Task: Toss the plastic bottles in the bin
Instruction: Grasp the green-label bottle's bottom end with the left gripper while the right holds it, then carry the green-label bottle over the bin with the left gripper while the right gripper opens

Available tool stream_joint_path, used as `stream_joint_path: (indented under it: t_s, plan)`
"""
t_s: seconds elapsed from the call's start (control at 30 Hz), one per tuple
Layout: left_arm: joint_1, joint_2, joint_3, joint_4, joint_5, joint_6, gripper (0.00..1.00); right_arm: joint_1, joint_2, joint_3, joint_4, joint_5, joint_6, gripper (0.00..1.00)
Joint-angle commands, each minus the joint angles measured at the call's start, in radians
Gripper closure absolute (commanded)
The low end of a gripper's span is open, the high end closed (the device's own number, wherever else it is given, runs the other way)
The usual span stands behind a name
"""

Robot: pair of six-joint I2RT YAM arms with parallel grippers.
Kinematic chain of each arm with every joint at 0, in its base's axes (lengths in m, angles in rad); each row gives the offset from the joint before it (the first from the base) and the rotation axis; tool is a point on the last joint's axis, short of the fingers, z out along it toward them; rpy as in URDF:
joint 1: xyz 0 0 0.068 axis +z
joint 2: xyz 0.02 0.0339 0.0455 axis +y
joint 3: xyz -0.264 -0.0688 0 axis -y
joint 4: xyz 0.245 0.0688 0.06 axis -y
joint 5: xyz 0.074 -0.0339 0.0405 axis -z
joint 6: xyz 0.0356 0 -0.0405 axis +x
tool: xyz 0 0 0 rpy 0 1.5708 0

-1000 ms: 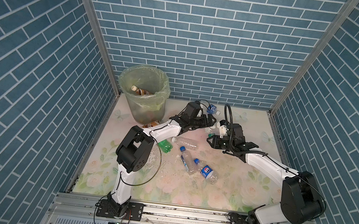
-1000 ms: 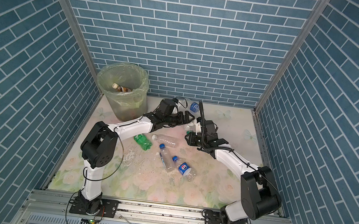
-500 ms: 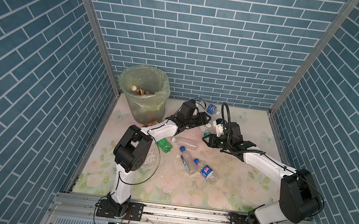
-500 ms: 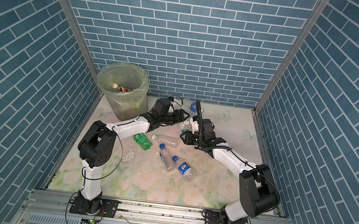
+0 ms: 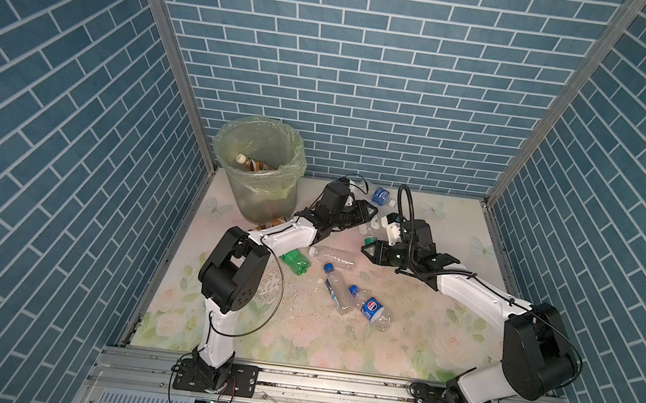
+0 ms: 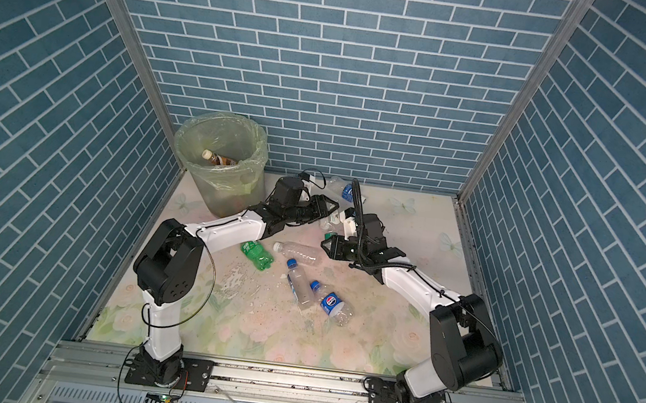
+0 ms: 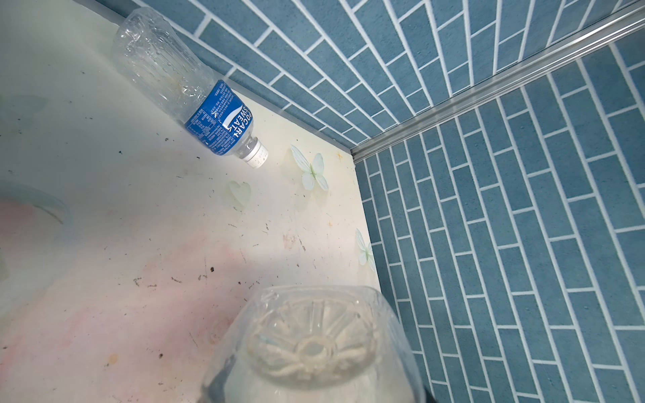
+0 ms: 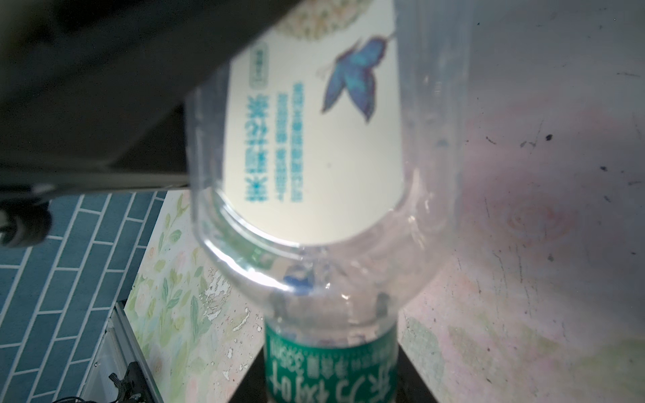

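Mid-frame in a top view, the right hand [image 5: 365,250] clenches a clear bottle [image 8: 314,157] by its neck. The left hand [image 5: 371,213] is at its base; I cannot tell its grip.

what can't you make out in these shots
- Left gripper: whether it grips the clear bottle. The left wrist view's edge cuts the contact off, and it is too small in both top views.
- Bin: contents under the brown bottle, veiled by its bag in both top views.
- Clear bottle's label: print blurred in the right wrist view.
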Motion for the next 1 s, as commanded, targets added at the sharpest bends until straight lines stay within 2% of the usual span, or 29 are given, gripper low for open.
stream_joint_path:
  t_s: [0.0,0.1,0.2,0.4,0.63,0.97]
  plan:
    - [0.002,-0.024,-0.018,-0.005,-0.01,0.044,0.51,0.005,-0.015,0.02,0.017,-0.009,-0.009,0.8]
    - [0.002,-0.029,-0.023,-0.006,-0.013,0.043,0.51,0.005,-0.024,0.02,0.017,-0.004,-0.012,0.8]
    - [0.002,-0.04,-0.029,-0.014,-0.019,0.051,0.55,0.005,-0.027,0.025,0.004,0.004,-0.026,0.74]
    - [0.007,-0.068,-0.031,-0.065,-0.04,0.094,0.57,0.005,-0.048,0.026,-0.013,0.033,-0.039,0.57]
    - [0.031,-0.105,-0.029,-0.118,-0.073,0.137,0.58,0.004,-0.08,0.039,-0.047,0.058,-0.063,0.42]
    - [0.082,-0.176,0.057,-0.252,-0.156,0.263,0.61,0.003,-0.137,0.125,-0.105,0.12,-0.124,0.13]
